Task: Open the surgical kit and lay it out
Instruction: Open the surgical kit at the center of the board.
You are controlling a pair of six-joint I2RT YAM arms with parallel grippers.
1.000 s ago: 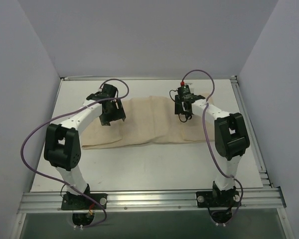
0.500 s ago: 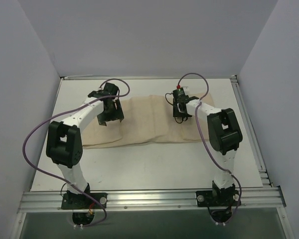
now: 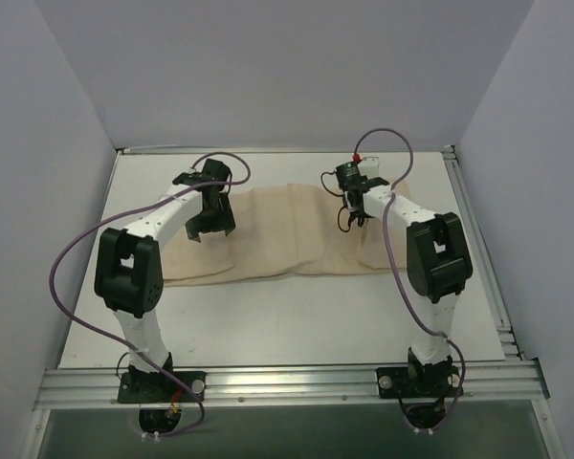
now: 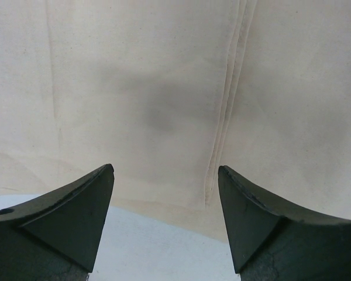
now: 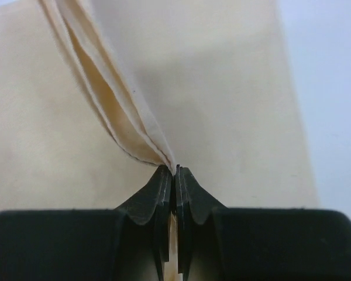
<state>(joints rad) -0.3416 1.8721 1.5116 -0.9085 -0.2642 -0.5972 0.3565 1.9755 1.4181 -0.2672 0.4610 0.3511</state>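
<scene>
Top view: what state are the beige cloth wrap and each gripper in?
Large beige cloth wrap: folded closed, lying flat, one fold pinched up.
Left gripper: open, above the wrap, holding nothing.
Right gripper: shut on a fold of the wrap.

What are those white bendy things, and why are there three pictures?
They are two robot arms bolted to a white table. One picture looks down from a camera above and behind them. The other two come from small cameras on the wrists, looking close up. A beige cloth wrap lies folded on the table. The right gripper is shut, pinching a fold of it. The left gripper is open over the cloth, holding nothing.
</scene>
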